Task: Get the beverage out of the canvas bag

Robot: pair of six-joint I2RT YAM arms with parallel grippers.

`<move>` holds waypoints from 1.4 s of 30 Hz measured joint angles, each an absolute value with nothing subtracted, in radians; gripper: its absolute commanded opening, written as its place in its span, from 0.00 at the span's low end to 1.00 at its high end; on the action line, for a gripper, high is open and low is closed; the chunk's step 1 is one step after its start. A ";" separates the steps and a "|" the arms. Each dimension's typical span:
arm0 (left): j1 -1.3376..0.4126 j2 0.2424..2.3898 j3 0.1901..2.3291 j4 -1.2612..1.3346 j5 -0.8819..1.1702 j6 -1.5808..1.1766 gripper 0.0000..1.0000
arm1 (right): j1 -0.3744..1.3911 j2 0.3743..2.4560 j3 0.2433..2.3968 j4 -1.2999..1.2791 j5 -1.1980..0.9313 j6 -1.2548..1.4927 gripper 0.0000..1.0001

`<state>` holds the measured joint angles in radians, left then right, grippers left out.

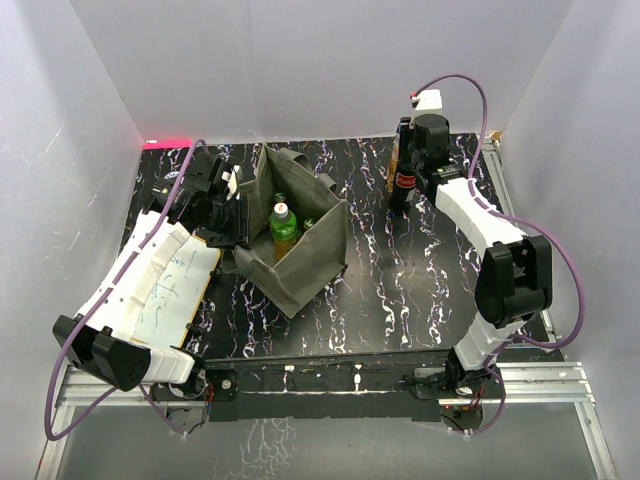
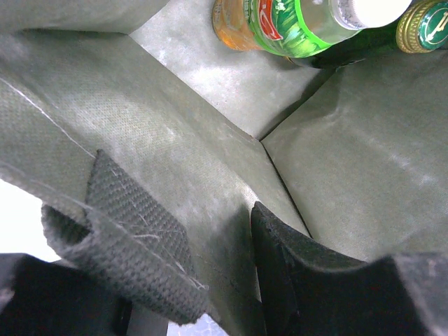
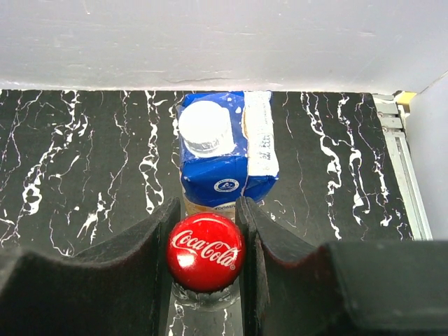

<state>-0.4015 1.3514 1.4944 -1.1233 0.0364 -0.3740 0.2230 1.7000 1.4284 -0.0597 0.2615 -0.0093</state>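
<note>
Clenches right fingers (image 3: 140, 273) on the cola bottle (image 3: 205, 252) beside the blue carton (image 3: 224, 161) on the counter (image 3: 84, 154), clear of the canvas bag (image 1: 315, 255). Straddles its wall with left fingers (image 2: 315, 280), likely steadying; cannot tell whether clamped.

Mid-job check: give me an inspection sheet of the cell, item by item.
Surface: black white-veined tabletop; no spills seen.
Job's things: olive-grey canvas bag upright, open, left of centre; inside it a green-labelled bottle with white cap and a dark green bottle with gold-rimmed cap. A red-capped Coca-Cola bottle is outside the bag, far right.
Clutter: blue carton with white screw cap just beyond the Coca-Cola bottle.
Grippers: left gripper jaws part open astride the bag's rim; right gripper jaws closed at the Coca-Cola cap.
Cables: purple cables loop off both arms, clear of the bag.
Surroundings: white walls; red light far left.
</note>
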 measured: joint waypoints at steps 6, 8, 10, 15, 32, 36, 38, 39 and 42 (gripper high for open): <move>-0.402 1.351 1.494 -1.122 0.036 -0.374 0.42 | 0.223 1.673 1.383 -0.024 0.266 -0.008 0.40; -0.402 1.351 1.494 -1.122 0.037 -0.374 0.42 | 0.223 1.666 1.374 -0.018 0.271 -0.009 0.46; -0.402 1.351 1.494 -1.122 0.036 -0.374 0.42 | 0.222 1.655 1.365 0.003 0.278 -0.009 0.56; -0.402 1.351 1.496 -1.122 0.036 -0.374 0.43 | 0.222 1.603 1.361 0.038 0.290 -0.004 0.82; -0.402 1.309 1.524 -1.126 0.105 -0.514 0.44 | 0.222 1.166 1.181 -0.182 0.142 0.157 0.98; -0.402 1.257 1.493 -1.130 0.141 -0.579 0.44 | 0.223 0.997 1.089 -0.300 0.042 0.209 0.98; -0.402 1.234 1.475 -1.131 0.159 -0.614 0.44 | 0.223 0.925 1.047 -0.364 -0.011 0.228 0.98; -0.402 1.227 1.467 -1.131 0.167 -0.632 0.44 | 0.223 0.883 1.021 -0.403 -0.048 0.239 0.98; -0.402 1.203 1.441 -1.118 0.182 -0.680 0.44 | 0.223 0.805 0.983 -0.485 -0.131 0.252 0.98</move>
